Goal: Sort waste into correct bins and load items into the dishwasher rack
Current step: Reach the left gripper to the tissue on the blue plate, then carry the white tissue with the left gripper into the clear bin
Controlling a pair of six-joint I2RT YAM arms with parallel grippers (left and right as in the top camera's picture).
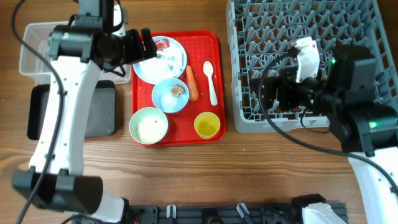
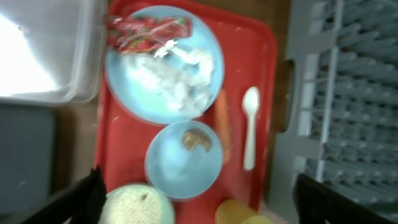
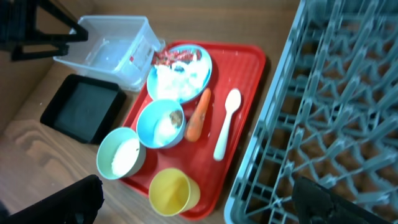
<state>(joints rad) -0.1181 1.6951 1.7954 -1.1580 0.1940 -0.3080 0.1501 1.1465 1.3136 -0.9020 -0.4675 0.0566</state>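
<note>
On the red tray (image 1: 214, 43) lie a blue plate (image 1: 149, 70) with a red-and-white wrapper (image 2: 146, 31) and a white tissue (image 2: 180, 74), a blue bowl (image 1: 165, 99) with a brown bit (image 2: 196, 140), a pale green bowl (image 1: 148, 126) of rice grains, a yellow cup (image 1: 207, 125), a carrot (image 1: 192, 84) and a white spoon (image 1: 210, 81). My left gripper (image 1: 146, 45) hangs open and empty over the plate's left edge. My right gripper (image 1: 270, 93) is open and empty over the grey rack's (image 1: 298, 37) front left part.
A clear tub (image 1: 34, 53) stands at the far left, with a black tray (image 1: 99, 112) in front of it. The rack fills the right side, close beside the red tray. Bare wooden table lies along the front.
</note>
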